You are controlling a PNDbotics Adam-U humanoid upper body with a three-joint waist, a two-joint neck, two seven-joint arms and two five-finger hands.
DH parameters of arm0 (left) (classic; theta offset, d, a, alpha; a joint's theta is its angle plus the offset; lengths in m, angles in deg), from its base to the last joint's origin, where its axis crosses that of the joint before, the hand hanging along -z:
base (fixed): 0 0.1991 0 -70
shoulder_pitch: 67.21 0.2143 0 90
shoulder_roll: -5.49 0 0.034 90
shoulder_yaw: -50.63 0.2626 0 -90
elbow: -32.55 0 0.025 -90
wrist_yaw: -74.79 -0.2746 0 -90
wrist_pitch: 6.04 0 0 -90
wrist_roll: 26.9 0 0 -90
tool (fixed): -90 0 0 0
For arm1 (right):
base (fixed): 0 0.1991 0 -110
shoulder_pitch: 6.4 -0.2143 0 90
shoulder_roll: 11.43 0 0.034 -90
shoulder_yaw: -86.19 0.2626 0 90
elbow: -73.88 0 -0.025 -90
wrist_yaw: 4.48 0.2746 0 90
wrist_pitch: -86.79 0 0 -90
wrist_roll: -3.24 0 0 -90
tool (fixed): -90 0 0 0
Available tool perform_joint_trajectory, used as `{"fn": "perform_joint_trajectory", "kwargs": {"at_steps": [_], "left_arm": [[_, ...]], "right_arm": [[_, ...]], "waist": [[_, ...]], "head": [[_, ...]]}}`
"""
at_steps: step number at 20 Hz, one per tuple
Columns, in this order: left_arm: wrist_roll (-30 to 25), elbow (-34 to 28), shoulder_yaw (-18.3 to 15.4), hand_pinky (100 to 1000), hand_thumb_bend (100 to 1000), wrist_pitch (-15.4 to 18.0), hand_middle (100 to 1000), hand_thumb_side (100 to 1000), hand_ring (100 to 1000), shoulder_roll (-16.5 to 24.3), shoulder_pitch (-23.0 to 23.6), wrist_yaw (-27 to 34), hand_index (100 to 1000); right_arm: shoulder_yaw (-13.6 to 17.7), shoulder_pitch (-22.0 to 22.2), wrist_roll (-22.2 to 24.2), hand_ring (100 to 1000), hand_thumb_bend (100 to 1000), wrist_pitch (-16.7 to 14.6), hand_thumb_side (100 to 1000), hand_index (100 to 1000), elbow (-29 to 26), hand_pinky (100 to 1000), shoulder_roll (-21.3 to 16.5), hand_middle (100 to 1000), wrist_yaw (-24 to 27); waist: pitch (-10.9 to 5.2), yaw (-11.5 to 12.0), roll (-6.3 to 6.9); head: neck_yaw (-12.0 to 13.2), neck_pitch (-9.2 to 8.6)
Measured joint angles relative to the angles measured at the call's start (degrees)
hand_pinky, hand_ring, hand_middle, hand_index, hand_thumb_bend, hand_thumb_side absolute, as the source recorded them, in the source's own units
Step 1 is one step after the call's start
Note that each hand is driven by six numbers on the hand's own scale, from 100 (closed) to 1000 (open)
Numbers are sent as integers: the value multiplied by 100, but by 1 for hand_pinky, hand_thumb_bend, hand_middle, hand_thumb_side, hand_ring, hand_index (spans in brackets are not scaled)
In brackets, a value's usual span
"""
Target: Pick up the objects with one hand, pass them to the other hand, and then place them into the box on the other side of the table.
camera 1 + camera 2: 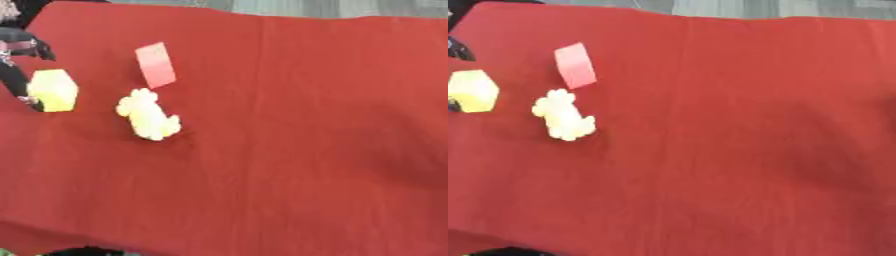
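A yellow six-sided block lies at the far left of the red cloth. My left hand, black, comes in from the left edge and lies against the block's left side; most of the hand is cut off by the frame. A pink cube-like block lies to the right of the yellow one, toward the far side. Just in front of it sits a pale yellow lumpy object. My right hand shows in neither view, and no box is in view.
The red cloth covers the whole table, with wide bare cloth across the middle and right. The table's far edge runs along the top. A dark shape shows at the bottom left edge.
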Motion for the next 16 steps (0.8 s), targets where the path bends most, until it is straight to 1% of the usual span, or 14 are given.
{"fn": "perform_joint_trajectory", "kwargs": {"at_steps": [6,12,16], "left_arm": [[-38,144,-2,915,804,28,770,100,849,-84,-7,3,824],[-124,186,-2,879,756,71,749,100,833,-122,-9,1,794],[-135,188,-4,851,722,58,720,100,816,-122,-41,-21,745]], "right_arm": [[0,-1,2,1000,100,-3,691,1000,1,979,33,1000,-1],[0,-1,9,1000,100,-10,691,1000,1,979,33,1000,-5],[0,0,9,1000,100,-10,692,1000,2,980,34,1000,-7]], "waist": [[19,-17,-9],[20,-23,-9],[20,-23,-8]], "head": [[20,-1],[25,-1],[29,-1]]}}
